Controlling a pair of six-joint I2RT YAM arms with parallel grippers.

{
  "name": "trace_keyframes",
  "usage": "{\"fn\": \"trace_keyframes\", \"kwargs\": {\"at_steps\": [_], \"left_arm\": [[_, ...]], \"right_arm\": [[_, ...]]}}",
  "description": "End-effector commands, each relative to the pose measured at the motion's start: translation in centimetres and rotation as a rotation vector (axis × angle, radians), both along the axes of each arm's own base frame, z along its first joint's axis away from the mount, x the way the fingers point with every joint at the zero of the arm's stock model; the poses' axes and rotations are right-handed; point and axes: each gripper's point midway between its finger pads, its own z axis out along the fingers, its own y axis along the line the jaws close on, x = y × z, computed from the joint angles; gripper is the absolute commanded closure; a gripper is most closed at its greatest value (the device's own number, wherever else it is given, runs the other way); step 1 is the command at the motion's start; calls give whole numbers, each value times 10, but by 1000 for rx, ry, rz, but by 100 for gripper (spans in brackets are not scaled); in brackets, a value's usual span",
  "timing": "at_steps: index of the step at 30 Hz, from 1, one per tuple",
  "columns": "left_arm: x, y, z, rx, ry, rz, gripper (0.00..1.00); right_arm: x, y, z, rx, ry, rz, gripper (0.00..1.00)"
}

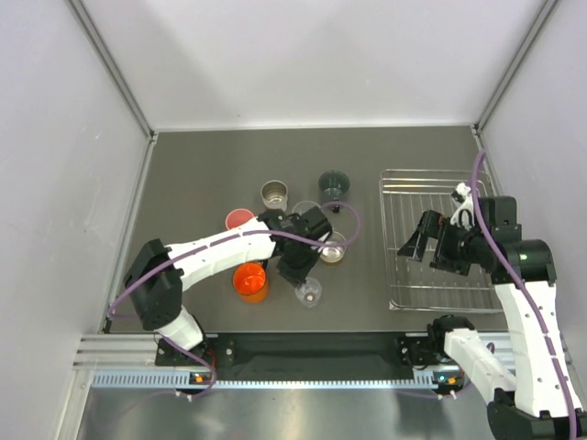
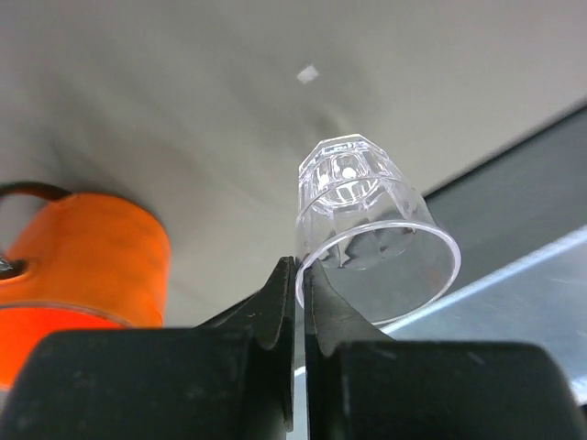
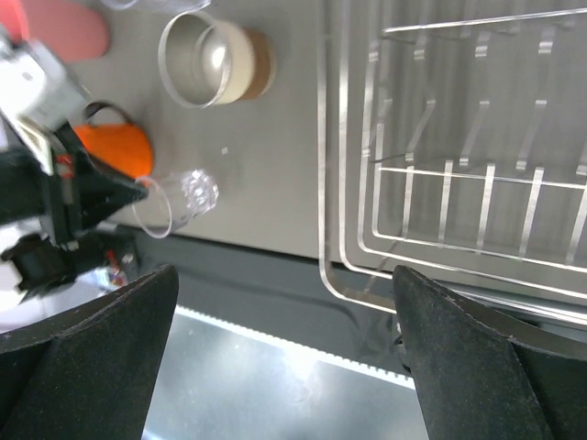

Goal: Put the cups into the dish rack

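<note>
My left gripper (image 1: 300,272) is shut on the rim of a clear plastic cup (image 1: 310,292), held tilted just above the table near its front edge. In the left wrist view the jaws (image 2: 299,271) pinch the clear cup's (image 2: 367,229) wall. An orange cup (image 1: 249,281) stands beside it on the left. A pink cup (image 1: 239,220), a steel cup (image 1: 274,193), a dark green cup (image 1: 332,186) and a beige and brown cup (image 1: 332,247) stand on the table. The silver dish rack (image 1: 440,289) holds no cups. My right gripper (image 1: 417,240) is open and empty over the rack's left side.
The right wrist view shows the rack's front left corner (image 3: 353,275), the beige and brown cup (image 3: 206,60), the orange cup (image 3: 115,147) and the held clear cup (image 3: 179,197). The table's front edge and a metal rail (image 1: 303,378) lie just below the held cup.
</note>
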Motion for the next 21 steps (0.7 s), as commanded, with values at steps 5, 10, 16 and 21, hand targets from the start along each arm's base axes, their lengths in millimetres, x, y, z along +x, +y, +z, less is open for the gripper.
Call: {"fn": "trace_keyframes", "kwargs": {"at_steps": [5, 10, 16, 21], "left_arm": [[30, -71, 140, -412, -127, -79, 100], [43, -86, 244, -862, -58, -33, 100], [56, -79, 346, -1383, -35, -27, 100], [41, -71, 399, -1635, -30, -163, 100]], "right_arm": [[9, 33, 61, 157, -194, 191, 0], [4, 53, 109, 261, -317, 316, 0], [-2, 80, 188, 486, -532, 421, 0], [4, 92, 231, 711, -608, 422, 0]]}}
